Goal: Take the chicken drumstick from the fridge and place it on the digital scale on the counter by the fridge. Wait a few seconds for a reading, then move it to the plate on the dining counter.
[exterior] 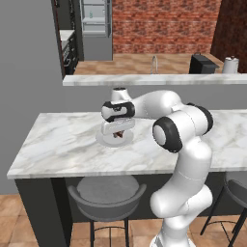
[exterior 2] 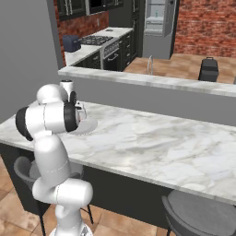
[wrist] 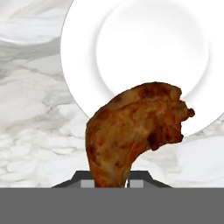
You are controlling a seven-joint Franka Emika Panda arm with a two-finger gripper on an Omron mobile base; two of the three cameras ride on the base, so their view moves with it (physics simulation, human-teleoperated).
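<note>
Hand view: gripper [wrist: 111, 177] is clamping the chicken drumstick [wrist: 135, 127] by its thin end, meaty end overlapping the plate [wrist: 87, 39] rim at 6 o'clock. Left base view: drumstick is hanging over the plate on the dining counter [exterior: 58, 144]; stool [exterior: 106, 193] is sitting below at 6 o'clock.

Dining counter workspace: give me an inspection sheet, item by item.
Surface: dining counter, white grey-veined marble on a plain grey base.
Job's things: chicken drumstick held above the plate; plate bare in the hand view. Fridge far back, door open.
Clutter: nothing seen on the counter near the plate.
Grippers: gripper low over the plate, fingers shut on the drumstick's thin end.
Cables: nothing seen.
Surroundings: grey stools under the counter, raised marble ledge behind, brick wall, stove.
</note>
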